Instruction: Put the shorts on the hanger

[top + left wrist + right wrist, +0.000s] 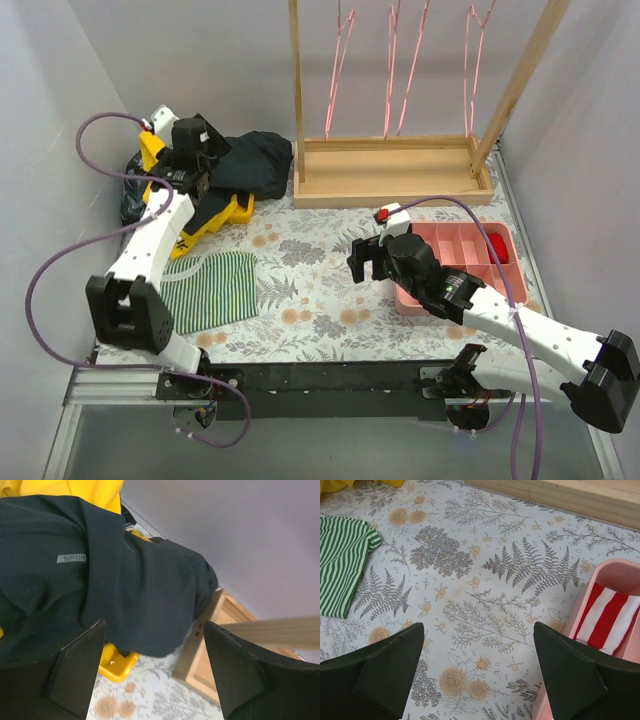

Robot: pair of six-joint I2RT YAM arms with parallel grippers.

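The dark navy shorts (252, 165) lie crumpled at the back left, partly over a yellow garment, left of the rack base. In the left wrist view the shorts (125, 585) fill the upper left, with a small pale label (71, 558). My left gripper (205, 170) is open just above the shorts; nothing is between its fingers (155, 672). Several pink-red wire hangers (340, 65) hang on the rack at the back. My right gripper (362, 262) is open and empty over the floral cloth at mid-table (475, 672).
A wooden rack frame with a tray base (395, 170) stands at the back. A pink divided tray (465, 262) with a red-and-white striped cloth (610, 617) is on the right. A green-and-white striped cloth (215, 290) lies front left. The yellow garment (215, 215) lies under the shorts.
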